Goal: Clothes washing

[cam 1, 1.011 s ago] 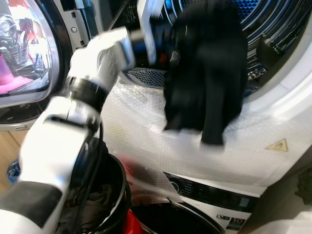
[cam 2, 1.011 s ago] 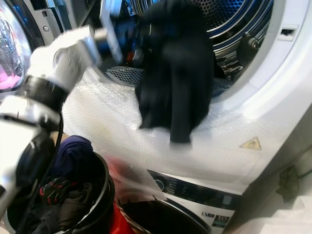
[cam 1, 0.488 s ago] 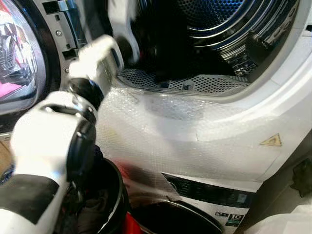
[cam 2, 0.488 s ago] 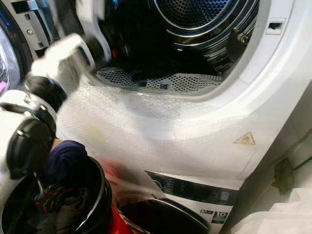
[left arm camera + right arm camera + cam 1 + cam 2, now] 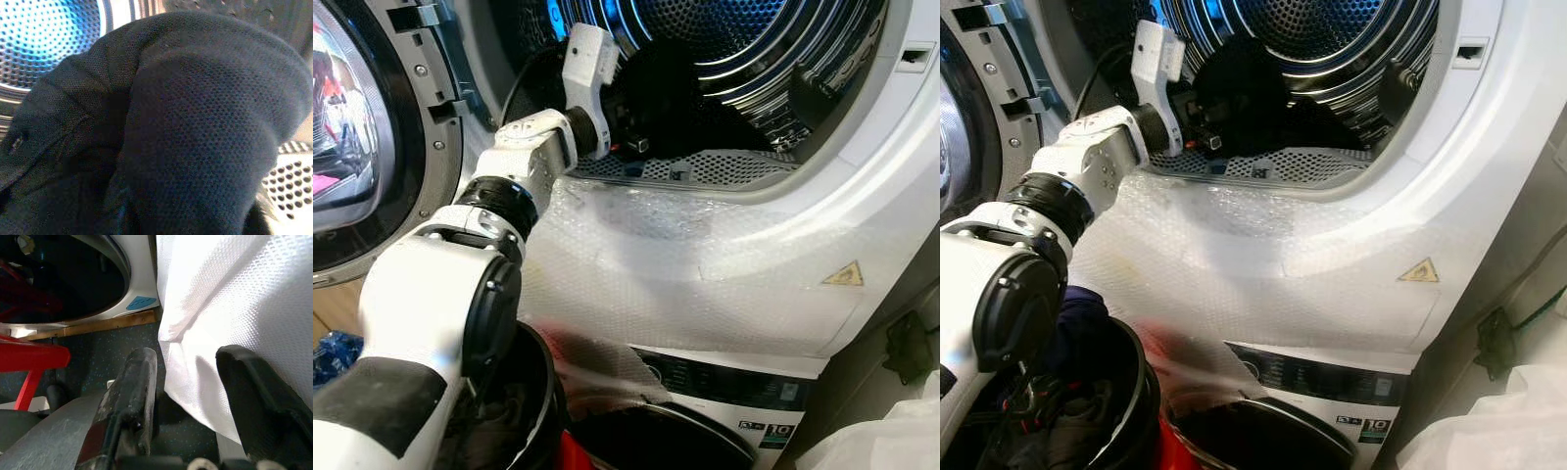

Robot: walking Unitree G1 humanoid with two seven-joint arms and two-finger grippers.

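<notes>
The left gripper (image 5: 625, 93) is thrust through the open mouth of the drum (image 5: 773, 49), its white wrist crossing the perforated lint grille (image 5: 705, 168) at the front lip. The black garment (image 5: 671, 93) lies heaped on the drum floor directly ahead of that gripper, toward about 2 o'clock from the wrist in the head views. In the left wrist view the dark mesh cloth (image 5: 195, 137) bulks right against the camera, so the fingers are buried in or under it; whether they are spread or pinching the fabric cannot be told.

The relation that matters is depth. The garment sits just past the grille, low and at the front of the drum, with no clear long axis since it is bunched into a mound. The left arm is by far the nearer one.

The right gripper (image 5: 186, 396) hangs low beside a white woven bag (image 5: 244, 308), its two fingers spread with nothing between them.

A black bucket (image 5: 1126, 411) holding more dark clothes stands at about 7 o'clock from the drum opening, below the left arm.
</notes>
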